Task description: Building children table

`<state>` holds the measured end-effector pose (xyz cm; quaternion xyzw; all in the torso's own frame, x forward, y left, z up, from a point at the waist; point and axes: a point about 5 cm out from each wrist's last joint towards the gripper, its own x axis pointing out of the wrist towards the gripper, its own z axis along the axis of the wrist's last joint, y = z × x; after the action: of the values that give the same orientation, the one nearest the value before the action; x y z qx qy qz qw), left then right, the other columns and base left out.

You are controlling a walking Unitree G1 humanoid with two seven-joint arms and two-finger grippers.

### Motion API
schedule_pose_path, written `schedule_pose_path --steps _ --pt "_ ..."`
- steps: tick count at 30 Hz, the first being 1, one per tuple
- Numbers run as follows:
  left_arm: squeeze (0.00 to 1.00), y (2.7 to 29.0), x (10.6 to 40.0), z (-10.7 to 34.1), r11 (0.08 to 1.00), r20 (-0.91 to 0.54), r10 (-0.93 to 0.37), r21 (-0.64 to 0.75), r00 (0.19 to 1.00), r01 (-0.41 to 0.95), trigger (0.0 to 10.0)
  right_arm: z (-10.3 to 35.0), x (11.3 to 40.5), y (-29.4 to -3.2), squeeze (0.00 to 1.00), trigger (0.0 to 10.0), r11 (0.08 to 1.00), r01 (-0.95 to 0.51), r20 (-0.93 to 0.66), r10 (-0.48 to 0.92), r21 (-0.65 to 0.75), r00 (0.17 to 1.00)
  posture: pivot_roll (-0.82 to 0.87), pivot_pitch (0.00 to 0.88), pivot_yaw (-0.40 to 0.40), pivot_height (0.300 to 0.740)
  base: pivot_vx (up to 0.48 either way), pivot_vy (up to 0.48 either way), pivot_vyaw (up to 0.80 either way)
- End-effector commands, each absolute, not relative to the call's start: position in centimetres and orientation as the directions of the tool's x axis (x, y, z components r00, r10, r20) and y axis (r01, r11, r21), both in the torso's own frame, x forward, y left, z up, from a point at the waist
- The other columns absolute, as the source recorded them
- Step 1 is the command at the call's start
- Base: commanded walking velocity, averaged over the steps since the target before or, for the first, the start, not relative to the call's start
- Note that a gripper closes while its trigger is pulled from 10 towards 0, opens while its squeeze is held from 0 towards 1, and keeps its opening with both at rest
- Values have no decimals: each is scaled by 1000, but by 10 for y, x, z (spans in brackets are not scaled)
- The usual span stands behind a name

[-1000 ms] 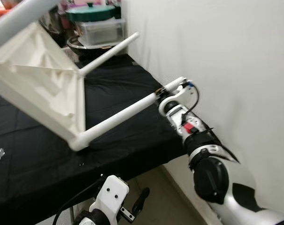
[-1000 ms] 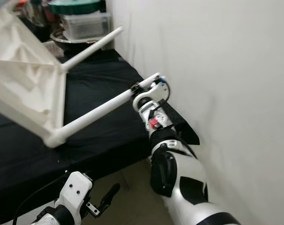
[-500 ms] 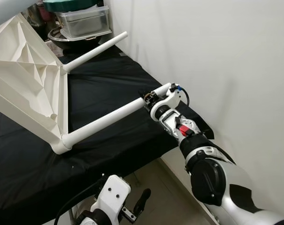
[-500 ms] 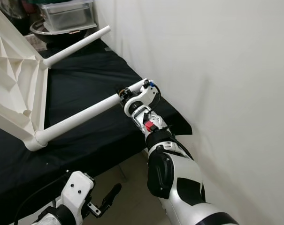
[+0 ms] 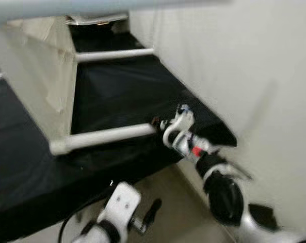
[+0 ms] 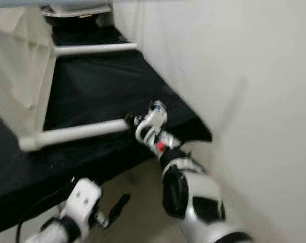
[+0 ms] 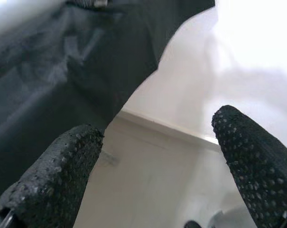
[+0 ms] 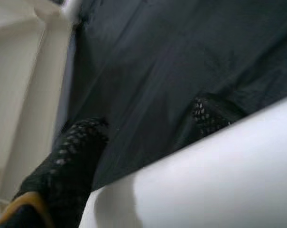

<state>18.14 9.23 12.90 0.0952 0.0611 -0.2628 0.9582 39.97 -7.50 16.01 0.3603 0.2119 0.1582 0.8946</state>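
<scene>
The white children's table (image 5: pixel 36 81) stands tipped on its side on the black-covered table (image 5: pixel 122 96), its underside facing me. Two of its white legs point toward the wall: the far leg (image 5: pixel 115 54) and the near leg (image 5: pixel 107 136). My right gripper (image 5: pixel 157 125) is shut on the free end of the near leg. In the right wrist view the leg (image 8: pixel 219 175) lies between the black fingers (image 8: pixel 72 147). My left gripper (image 5: pixel 151 211) is held in front of the table's front edge, higher than the table top, open with nothing between its fingers (image 7: pixel 53 166). The head views are blurred.
A white wall (image 5: pixel 233 61) runs close along the right side of the black table. A container (image 5: pixel 97 19) stands at the far end behind the children's table. Beige floor (image 5: pixel 178 217) lies below the table's corner, by my arms.
The whole picture has shifted and blurred, so the camera moved. The table's legs now lie nearly level instead of slanting upward. My right gripper still holds the leg's end.
</scene>
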Motion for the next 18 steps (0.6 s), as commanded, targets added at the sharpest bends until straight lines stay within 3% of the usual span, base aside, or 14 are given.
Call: schedule_pose_path --steps 1,2,5,14,16,18 --pt "0 93 179 122 844 -201 -486 143 850 517 10000 138 391 -73 0 10000 725 -70 -367 427 685 827 159 155 -73 740 0 0 0" --pt "0 92 179 122 846 -195 -484 143 853 513 10000 133 391 -83 0 10000 754 -14 -406 368 657 837 156 148 -76 740 0 0 0" --pt "0 92 180 121 846 -196 -483 145 853 513 10000 136 393 -89 0 10000 733 -13 -388 375 680 842 149 137 -76 740 0 0 0" --pt "0 91 187 117 849 -190 -479 151 857 507 10000 144 390 -99 0 10000 644 -158 -301 542 749 784 124 93 -76 740 0 0 0" --pt "0 91 190 116 849 -187 -479 151 858 507 10000 145 388 -102 0 10000 595 -166 -280 582 786 763 123 84 -79 740 0 0 0" --pt "0 91 192 115 850 -185 -476 156 860 504 10000 157 390 -115 0 10000 412 -122 -155 577 903 802 119 74 -76 740 0 0 0"
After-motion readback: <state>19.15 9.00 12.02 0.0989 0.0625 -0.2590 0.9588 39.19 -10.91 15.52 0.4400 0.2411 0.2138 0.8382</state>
